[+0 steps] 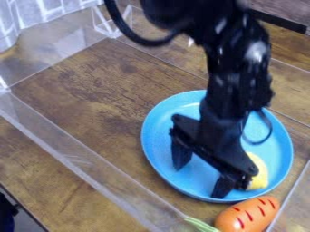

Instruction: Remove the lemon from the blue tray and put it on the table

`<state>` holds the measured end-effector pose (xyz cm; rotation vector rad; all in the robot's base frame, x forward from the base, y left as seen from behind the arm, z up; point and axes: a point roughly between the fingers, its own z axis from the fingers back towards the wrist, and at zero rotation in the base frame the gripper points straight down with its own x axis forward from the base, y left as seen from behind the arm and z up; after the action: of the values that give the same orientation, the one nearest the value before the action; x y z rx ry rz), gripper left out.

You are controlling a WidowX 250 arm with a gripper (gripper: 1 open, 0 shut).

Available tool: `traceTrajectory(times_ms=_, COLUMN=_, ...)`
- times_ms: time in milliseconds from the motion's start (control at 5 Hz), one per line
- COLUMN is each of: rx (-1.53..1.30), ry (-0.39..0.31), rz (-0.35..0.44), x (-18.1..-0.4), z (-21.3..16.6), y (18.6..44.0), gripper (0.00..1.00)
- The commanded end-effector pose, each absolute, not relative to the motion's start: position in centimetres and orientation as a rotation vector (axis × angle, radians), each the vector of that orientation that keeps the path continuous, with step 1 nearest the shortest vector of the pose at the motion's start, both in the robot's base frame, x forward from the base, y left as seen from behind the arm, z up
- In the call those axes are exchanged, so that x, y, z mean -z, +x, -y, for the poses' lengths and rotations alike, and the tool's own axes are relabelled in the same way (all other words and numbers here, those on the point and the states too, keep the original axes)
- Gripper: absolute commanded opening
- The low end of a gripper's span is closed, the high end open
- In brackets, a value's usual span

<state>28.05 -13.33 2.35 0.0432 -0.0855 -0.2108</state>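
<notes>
Nearest me I see the carrot toy [247, 217] on the table [85, 109], just outside the tray [164, 136]. My gripper [206, 172] stands wide open over the tray, holding nothing; the lemon [256, 172] peeks out beside its right finger, inside the rim.

We identify this as a robot test cell of a laboratory type. The table [85, 91] is a dark wood-grain surface enclosed by clear plastic walls [61, 145]. A black robot arm [237, 82] works above it. The items present are toy props: a blue tray [164, 149], a yellow lemon-like toy and an orange carrot-like toy [248, 217].
</notes>
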Motion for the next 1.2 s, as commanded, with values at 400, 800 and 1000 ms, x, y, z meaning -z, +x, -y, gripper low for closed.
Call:
traceTrajectory(times_ms=400, rx=0.224, ry=0.013, rz=0.173, x=-3.7, z=14.8, y=30.0, gripper=1.0)
traceTrajectory(times_ms=800, rx=0.221, ry=0.003, rz=0.2, x=-3.5, z=15.0, y=31.2, gripper=1.0)
traceTrajectory(times_ms=1000, rx=0.219, ry=-0.004, rz=0.211, x=-3.3, z=15.0, y=31.7, gripper=1.0)
